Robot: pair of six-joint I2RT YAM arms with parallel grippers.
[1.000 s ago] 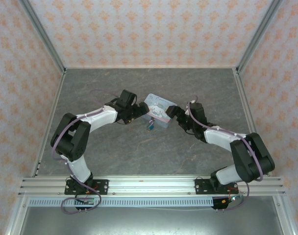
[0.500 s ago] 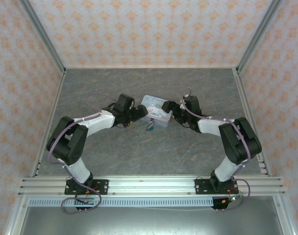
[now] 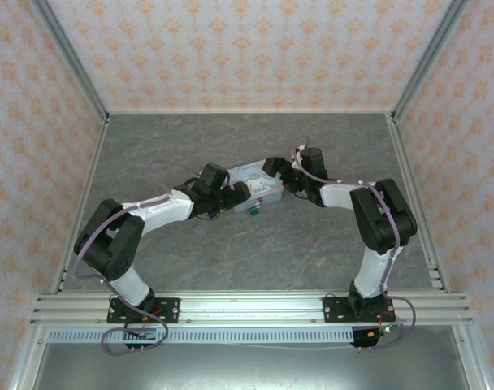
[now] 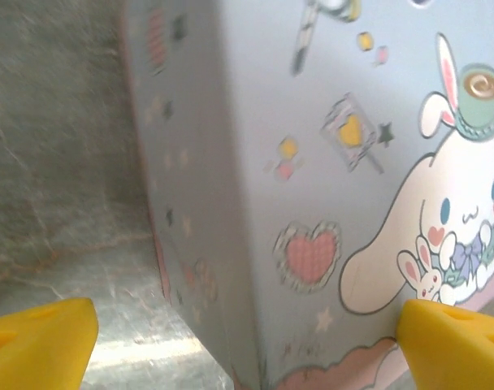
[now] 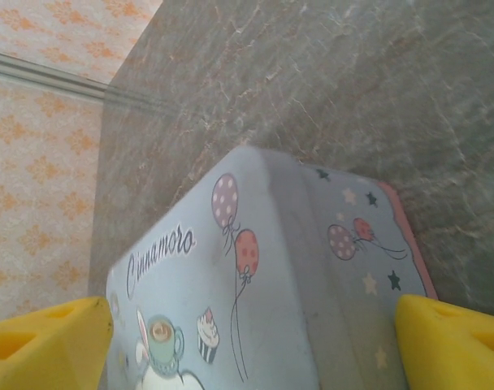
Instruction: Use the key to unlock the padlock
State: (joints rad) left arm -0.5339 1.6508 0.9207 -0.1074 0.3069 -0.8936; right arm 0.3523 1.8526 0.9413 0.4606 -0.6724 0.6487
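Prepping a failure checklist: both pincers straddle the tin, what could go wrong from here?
1. Left pincer and right pincer straddle the tin from opposite sides; uneven closing could skid or twist it on the table.
2. The padlock sits at the tin's near edge, near the left pincer; it might get knocked or pinned.

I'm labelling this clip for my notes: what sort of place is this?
Probably a lab robot test enclosure, not a home: orange-patterned panels wall in a grey stone-look tabletop, aluminium frame rails run along the edges, and the left arm and right arm are bolted to the front one.
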